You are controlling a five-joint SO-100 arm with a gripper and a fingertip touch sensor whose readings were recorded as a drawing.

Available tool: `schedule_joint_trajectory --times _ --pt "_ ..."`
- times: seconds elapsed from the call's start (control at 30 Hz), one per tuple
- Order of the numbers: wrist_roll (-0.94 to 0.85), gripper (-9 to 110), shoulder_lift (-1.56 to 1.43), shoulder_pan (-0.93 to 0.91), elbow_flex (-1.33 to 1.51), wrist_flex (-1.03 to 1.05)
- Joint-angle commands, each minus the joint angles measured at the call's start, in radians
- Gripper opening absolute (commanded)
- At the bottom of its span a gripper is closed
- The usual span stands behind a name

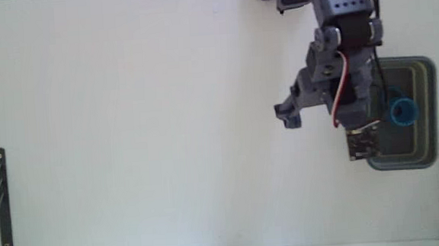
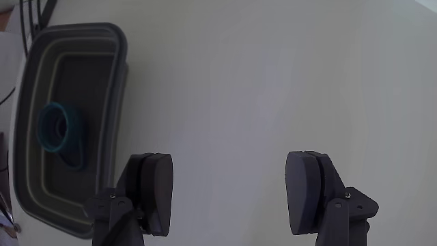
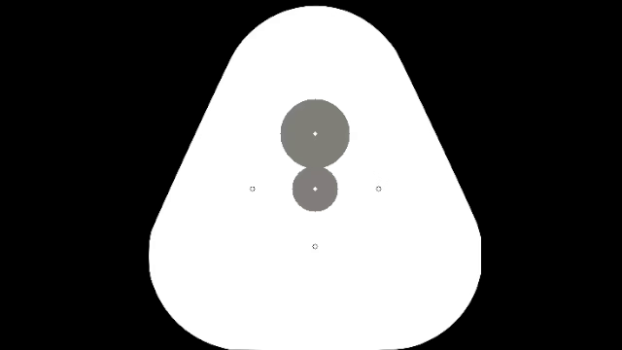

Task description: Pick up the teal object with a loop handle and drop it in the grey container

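The teal object with a loop handle [image 2: 60, 131] lies inside the grey container [image 2: 113, 89], a rounded, thick-rimmed tub at the left of the wrist view; its loop is hard to make out. The arm reaches down from the top right of the fixed view, partly over the tub. The pincer [image 2: 229, 191] gapes wide and empty over the pale worktop [image 2: 273, 75], just beside the container.

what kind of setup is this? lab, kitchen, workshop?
Likely a hobby or lab robot bench: a plain white table, black metal brackets at its edges, and one grey container holding a teal object.
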State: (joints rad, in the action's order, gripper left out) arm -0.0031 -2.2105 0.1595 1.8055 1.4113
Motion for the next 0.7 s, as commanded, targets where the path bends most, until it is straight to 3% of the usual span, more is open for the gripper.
schedule_joint_trajectory --times 0.0,0.67 --pt "0.003 110 -0.103 -0.032 0.028 0.018" --pt "0.003 110 -0.262 -0.153 0.186 0.019"
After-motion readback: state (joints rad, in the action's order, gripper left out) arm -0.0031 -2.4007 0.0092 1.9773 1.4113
